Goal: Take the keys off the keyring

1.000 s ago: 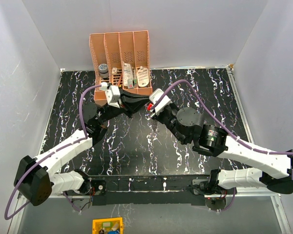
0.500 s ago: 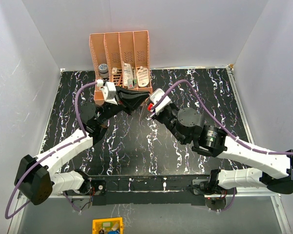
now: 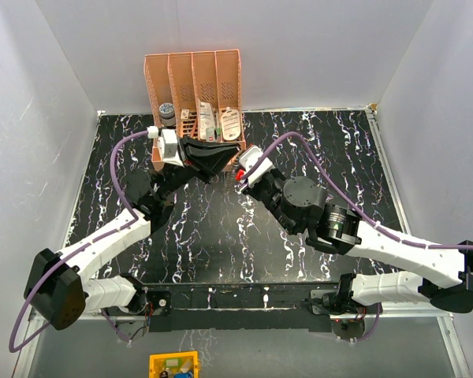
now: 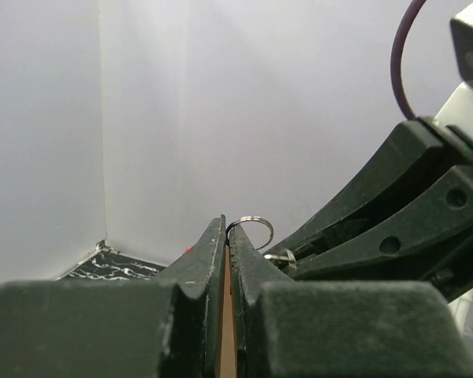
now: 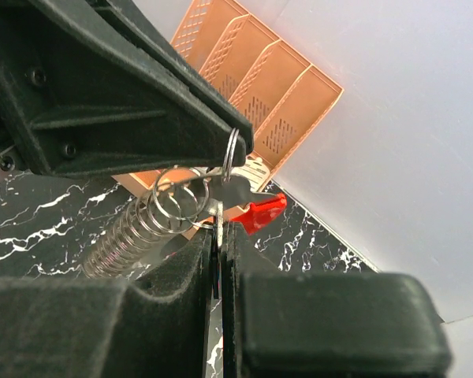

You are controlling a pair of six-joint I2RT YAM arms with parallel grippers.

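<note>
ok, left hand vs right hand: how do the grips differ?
Left hand pinches the thin wire keyring; right hand pinches a flat key beside the red part. Left hand reaches in from the left, right hand from the right. Both are shut, tips almost meeting.

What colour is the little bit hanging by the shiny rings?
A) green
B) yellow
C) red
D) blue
C: in the right wrist view the keys have a bright red part, close to the keyring.
</note>
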